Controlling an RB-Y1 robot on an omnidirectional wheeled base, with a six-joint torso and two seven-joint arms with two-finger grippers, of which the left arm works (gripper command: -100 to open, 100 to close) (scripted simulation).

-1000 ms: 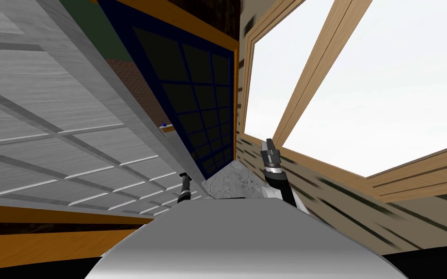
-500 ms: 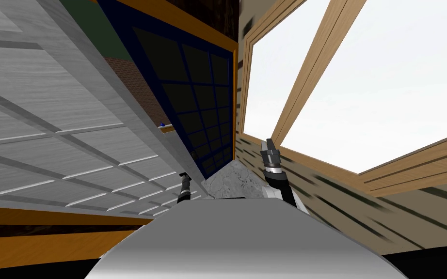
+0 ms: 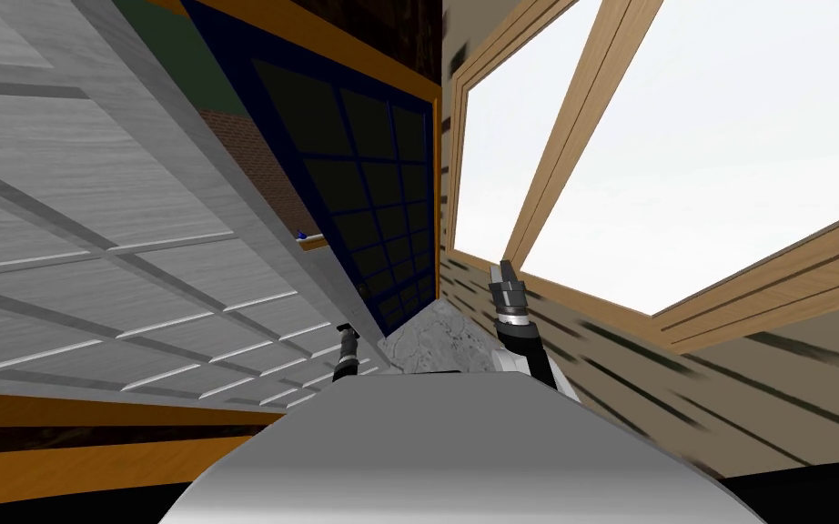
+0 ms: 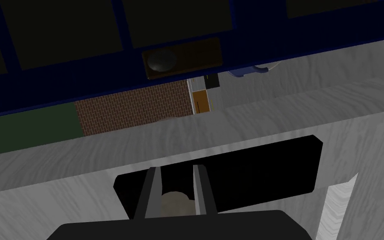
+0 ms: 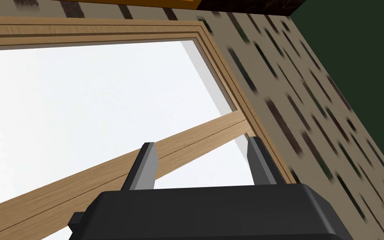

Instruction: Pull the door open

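Door (image 3: 90,227) stands ajar, left gripper (image 4: 176,168) fingers closed on its knob (image 4: 178,202) for pulling; right gripper (image 5: 200,143) fingers spread, empty.

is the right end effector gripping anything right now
No, the right end effector has its two fingers wide apart, with nothing held between them.

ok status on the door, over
left gripper jaws shut on knob; grey door ajar, blue glazed door beyond gap; right gripper open by window
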